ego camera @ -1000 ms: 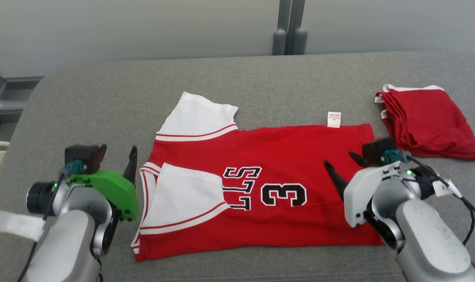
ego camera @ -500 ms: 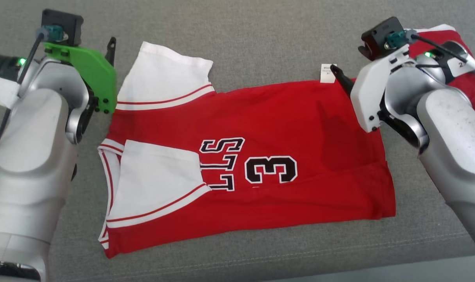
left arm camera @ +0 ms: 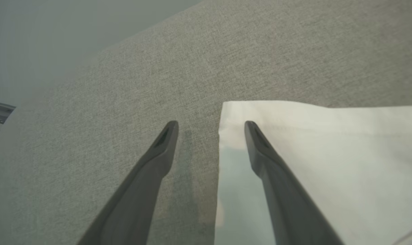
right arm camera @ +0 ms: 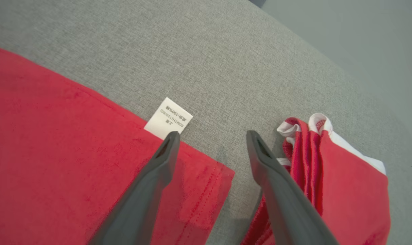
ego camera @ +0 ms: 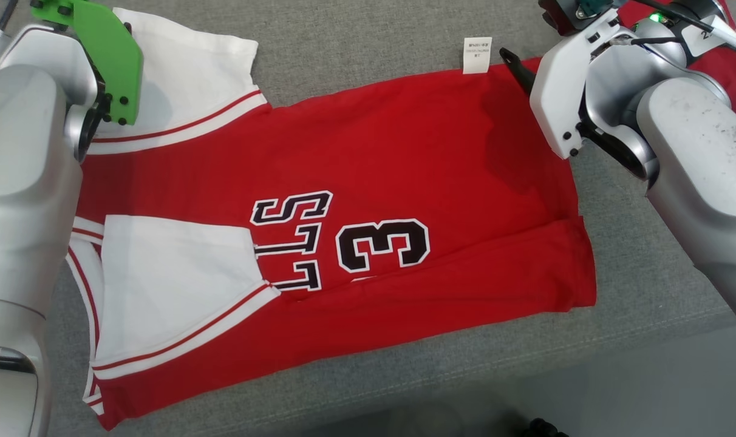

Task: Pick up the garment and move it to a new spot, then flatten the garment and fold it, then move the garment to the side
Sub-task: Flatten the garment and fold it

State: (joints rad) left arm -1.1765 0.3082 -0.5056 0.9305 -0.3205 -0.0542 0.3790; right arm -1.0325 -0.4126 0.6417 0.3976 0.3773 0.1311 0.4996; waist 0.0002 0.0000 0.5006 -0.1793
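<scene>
Head view: the number-3 jersey (ego camera: 368, 152) lies flat on the grey bench (ego camera: 374, 36). Left wrist view: the left gripper (left arm camera: 211, 127), fingers spread, straddles the edge of the jersey's far white sleeve (left arm camera: 311, 143). Right wrist view: the right gripper (right arm camera: 212, 136), fingers spread, hovers over the jersey's far hem corner, beside its care label (right arm camera: 168, 117). Folding looks in hand; next, both must pinch that far edge.

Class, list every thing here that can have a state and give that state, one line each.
jersey: lying flat, one white sleeve folded onto its front, not held.
care label: sticking out past the jersey's edge.
second red garment: folded, set aside.
left hand: open, at the other sleeve's corner.
right hand: open, at the jersey's corner.
</scene>
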